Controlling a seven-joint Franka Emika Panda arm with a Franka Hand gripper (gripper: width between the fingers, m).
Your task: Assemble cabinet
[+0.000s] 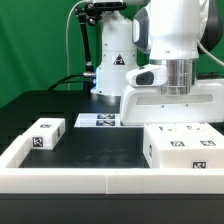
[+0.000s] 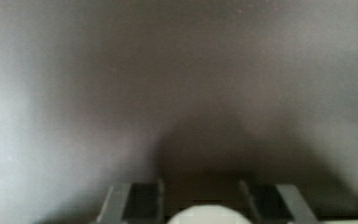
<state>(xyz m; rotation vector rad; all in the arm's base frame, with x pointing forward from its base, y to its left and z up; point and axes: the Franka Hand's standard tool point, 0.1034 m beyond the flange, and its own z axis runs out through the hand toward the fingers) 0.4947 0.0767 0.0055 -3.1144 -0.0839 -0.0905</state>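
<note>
I have the gripper [image 1: 170, 119] down low behind the far side of the cabinet [image 1: 185, 150], which sits at the exterior view's right, just behind the front rail [image 1: 90, 182]. The fingers are open: the box hides them in the exterior view, but the wrist view shows both tips at its bottom edge. I cannot tell whether they are moving. I judge this a grasp, so I would centre on one wall and close gently. The small block [image 1: 45, 133] lies well apart at the left and the marker board [image 1: 97, 121] behind; neither obstructs.
</note>
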